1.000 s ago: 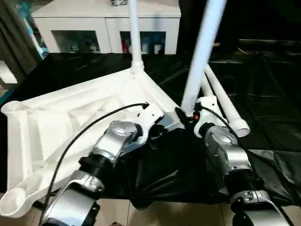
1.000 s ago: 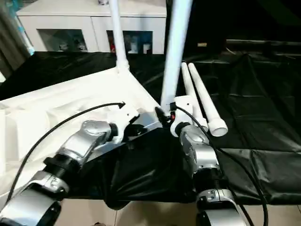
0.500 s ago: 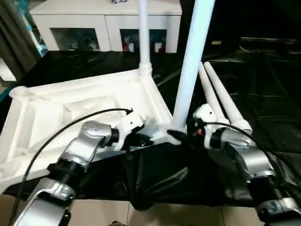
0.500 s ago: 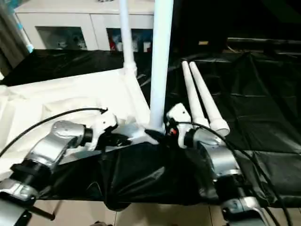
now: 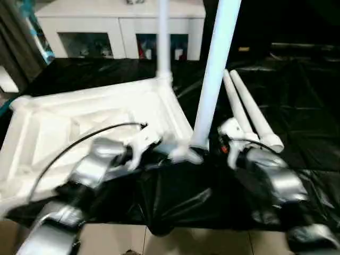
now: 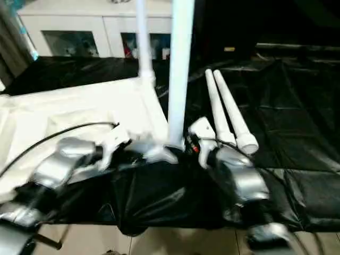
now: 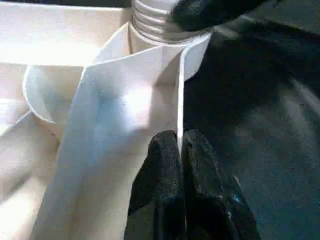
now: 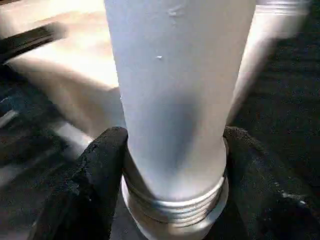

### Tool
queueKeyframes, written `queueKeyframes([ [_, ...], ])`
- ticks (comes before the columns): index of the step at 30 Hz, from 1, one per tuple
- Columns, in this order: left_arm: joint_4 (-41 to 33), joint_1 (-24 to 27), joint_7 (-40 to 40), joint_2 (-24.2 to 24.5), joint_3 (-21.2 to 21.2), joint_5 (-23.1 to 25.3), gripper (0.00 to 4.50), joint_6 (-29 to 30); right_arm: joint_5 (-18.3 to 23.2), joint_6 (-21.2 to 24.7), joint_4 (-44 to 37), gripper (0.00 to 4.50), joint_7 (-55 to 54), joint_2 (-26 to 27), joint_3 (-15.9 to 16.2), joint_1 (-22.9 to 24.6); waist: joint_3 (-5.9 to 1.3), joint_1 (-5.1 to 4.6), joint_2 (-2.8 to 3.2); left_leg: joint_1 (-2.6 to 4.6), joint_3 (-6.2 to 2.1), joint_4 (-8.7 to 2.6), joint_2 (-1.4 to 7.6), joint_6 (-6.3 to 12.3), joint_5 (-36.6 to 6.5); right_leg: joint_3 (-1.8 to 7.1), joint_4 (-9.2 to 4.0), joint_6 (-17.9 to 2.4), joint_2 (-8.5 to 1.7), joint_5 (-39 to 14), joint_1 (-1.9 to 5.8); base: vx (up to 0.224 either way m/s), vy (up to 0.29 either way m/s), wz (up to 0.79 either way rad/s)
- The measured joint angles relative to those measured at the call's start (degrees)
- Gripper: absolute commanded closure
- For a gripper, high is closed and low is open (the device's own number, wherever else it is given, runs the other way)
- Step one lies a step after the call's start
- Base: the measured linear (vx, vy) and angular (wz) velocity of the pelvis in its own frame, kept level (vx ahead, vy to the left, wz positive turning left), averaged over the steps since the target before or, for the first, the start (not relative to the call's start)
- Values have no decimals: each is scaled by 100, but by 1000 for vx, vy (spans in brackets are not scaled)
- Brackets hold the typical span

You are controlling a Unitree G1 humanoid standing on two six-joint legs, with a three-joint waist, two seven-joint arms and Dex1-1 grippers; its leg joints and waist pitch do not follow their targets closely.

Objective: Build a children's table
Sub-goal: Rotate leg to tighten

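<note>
The children's table top [image 5: 69,114] lies upside down on black cloth, ribbed side up. One white leg [image 5: 163,42] stands upright in its far corner socket. A second leg [image 5: 215,69] stands nearly upright at the near corner socket [image 5: 186,154]. My right gripper [image 8: 175,165] is shut on this leg just above its threaded end [image 8: 175,210], one finger [image 8: 95,175] on each side. My left gripper [image 7: 180,150] is shut on the top's thin rim [image 7: 179,90] beside that socket. Two loose legs [image 5: 252,114] lie side by side to the right.
The black cloth [image 5: 303,101] covers the big table and hangs over its front edge [image 5: 175,212] below my grippers. A white glass-door cabinet [image 5: 122,32] stands behind the table. A curtain [image 5: 16,42] hangs at the far left.
The held leg has moved a little sideways at the near corner socket. My right forearm swung out to the right. The left grip stays on the rim.
</note>
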Motion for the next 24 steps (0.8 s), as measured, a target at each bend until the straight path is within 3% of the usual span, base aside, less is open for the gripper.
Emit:
queueKeyframes([
  [3,369,-290,890,-549,11,154,450,209,-83,91,348,178,-1138,316,-293,-229,-1,13,1,5,12,-4,-4,0,0,5,-3,-3,-8,6,12,0,0,0],
  [7,736,-509,1322,-917,30,172,450,226,-117,90,416,178,-1794,572,-438,-261,-4,54,6,9,10,-6,-4,0,0,4,-4,2,-9,5,28,0,0,0],
  [9,764,-521,1374,-967,30,179,450,220,-151,69,420,178,-1862,599,-456,-259,-9,52,14,5,11,-5,-6,1,0,6,-7,3,-11,6,33,0,0,0],
  [11,763,-521,1361,-970,30,179,450,213,-131,49,420,122,-1798,612,-516,-245,-10,53,15,0,11,-5,-7,2,1,4,-8,4,-13,5,32,0,0,0],
  [16,780,-518,1359,-922,29,204,450,73,-63,-84,468,74,-1767,713,-580,-144,-15,36,40,-15,7,-5,-8,5,3,-2,-8,7,-16,6,20,0,0,0],
  [20,960,-559,1423,-949,29,266,450,-234,-186,-244,433,74,-2079,767,-544,-67,-16,40,62,-17,6,-11,-7,5,3,-5,-8,9,-16,5,16,0,0,0],
  [21,1029,-580,1518,-966,29,334,422,-359,-210,-281,382,67,-2209,773,-538,-23,-14,48,64,-19,6,-13,-7,5,3,-5,-8,10,-16,5,14,0,0,0],
  [24,1228,-632,1872,-1101,234,278,393,-684,-208,-249,-87,64,-2361,792,-597,302,-8,66,54,-30,6,-12,-6,5,3,-6,-10,20,-15,1,9,0,0,0],
])
